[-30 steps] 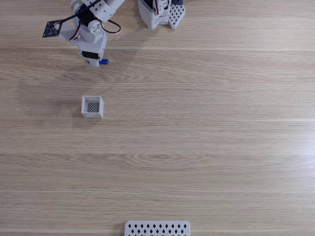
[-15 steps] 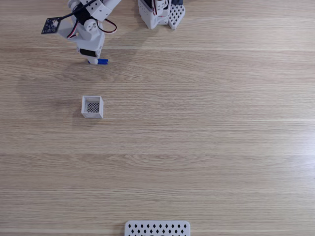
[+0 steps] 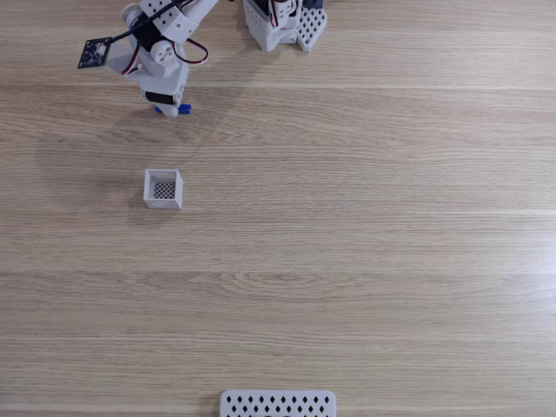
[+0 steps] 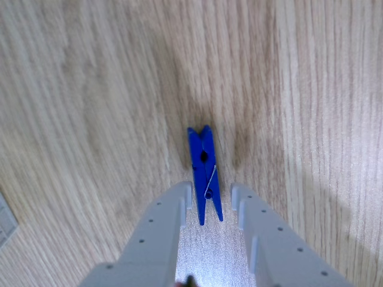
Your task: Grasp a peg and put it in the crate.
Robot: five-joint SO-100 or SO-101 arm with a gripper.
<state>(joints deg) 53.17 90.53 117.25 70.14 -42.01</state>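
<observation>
Peg (image 4: 204, 174): bright blue clothes-peg with wire spring, detail legible in the other view, lower centre, lying on worktop (image 4: 311, 89) between open end effector (image 4: 210, 197) fingers. Fixed view: crate (image 3: 163, 188), centre left, well apart from peg (image 3: 183, 109).

The blue peg (image 4: 204, 173) (a clothespin with a wire spring) lies on the wooden desk (image 4: 90, 107), its 6 o'clock end between the tool's (image 4: 210, 200) spread fingers.

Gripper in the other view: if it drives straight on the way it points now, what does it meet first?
The peg, whose near end already sits between the open gripper fingers; beyond it lies bare table. Depth is unclear.
</observation>
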